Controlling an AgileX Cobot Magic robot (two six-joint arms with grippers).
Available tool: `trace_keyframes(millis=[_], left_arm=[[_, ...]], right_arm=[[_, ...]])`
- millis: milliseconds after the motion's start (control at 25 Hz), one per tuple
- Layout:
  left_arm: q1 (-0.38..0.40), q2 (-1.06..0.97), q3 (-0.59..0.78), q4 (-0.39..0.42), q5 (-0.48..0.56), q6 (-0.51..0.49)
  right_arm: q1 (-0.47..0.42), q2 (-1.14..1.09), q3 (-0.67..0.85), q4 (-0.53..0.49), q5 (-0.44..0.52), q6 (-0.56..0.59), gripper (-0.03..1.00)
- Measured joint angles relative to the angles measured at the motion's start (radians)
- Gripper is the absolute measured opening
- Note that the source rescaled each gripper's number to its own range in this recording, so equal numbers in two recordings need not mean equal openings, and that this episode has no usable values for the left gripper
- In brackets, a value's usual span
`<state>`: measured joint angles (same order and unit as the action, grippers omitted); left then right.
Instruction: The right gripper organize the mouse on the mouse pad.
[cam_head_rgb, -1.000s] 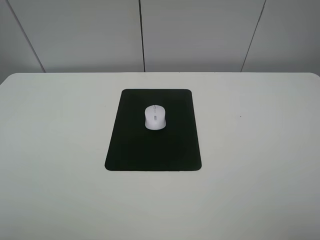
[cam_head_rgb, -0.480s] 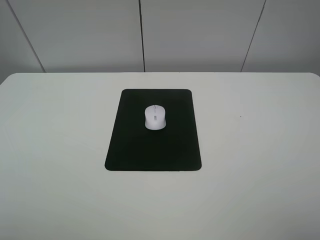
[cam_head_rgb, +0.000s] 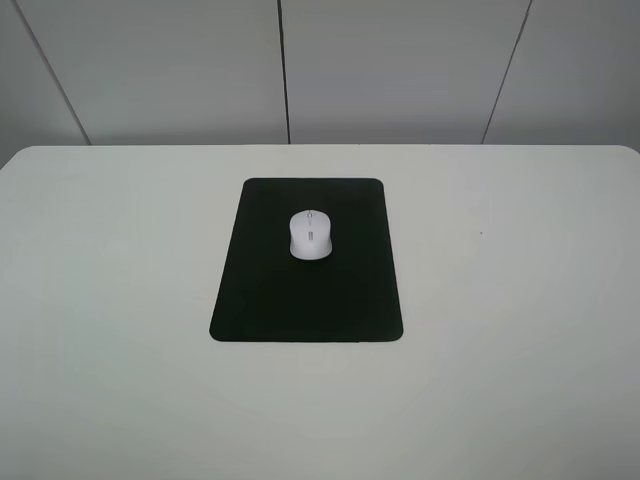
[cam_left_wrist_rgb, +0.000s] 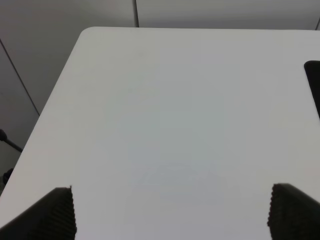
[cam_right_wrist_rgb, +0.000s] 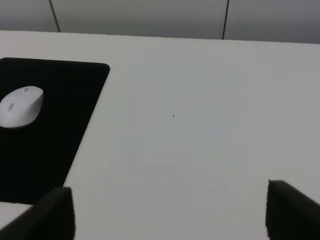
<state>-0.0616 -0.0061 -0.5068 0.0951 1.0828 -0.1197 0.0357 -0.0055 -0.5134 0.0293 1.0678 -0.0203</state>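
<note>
The white mouse (cam_head_rgb: 310, 234) sits on the black mouse pad (cam_head_rgb: 300, 300), in its far half, pointing away from me. In the right wrist view the mouse (cam_right_wrist_rgb: 20, 106) and pad (cam_right_wrist_rgb: 50, 145) lie off to one side, well apart from my right gripper (cam_right_wrist_rgb: 170, 215), which is open and empty above bare table. My left gripper (cam_left_wrist_rgb: 172, 215) is open and empty too, with only a sliver of the pad (cam_left_wrist_rgb: 314, 85) in its view. Neither arm shows in the exterior view.
The white table (cam_head_rgb: 520, 300) carries only the pad and mouse. A tiny dark speck (cam_head_rgb: 481, 234) lies right of the pad. Grey wall panels (cam_head_rgb: 400, 70) stand behind the far edge. The table's rounded far left corner (cam_left_wrist_rgb: 87, 32) shows in the left wrist view.
</note>
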Motion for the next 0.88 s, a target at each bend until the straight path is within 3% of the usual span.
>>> trace_keyframes(millis=[880], left_arm=[[0.000,0.000,0.000,0.000,0.000,0.000]], right_arm=[[0.000,0.000,0.000,0.000,-0.001,0.000,0.68]])
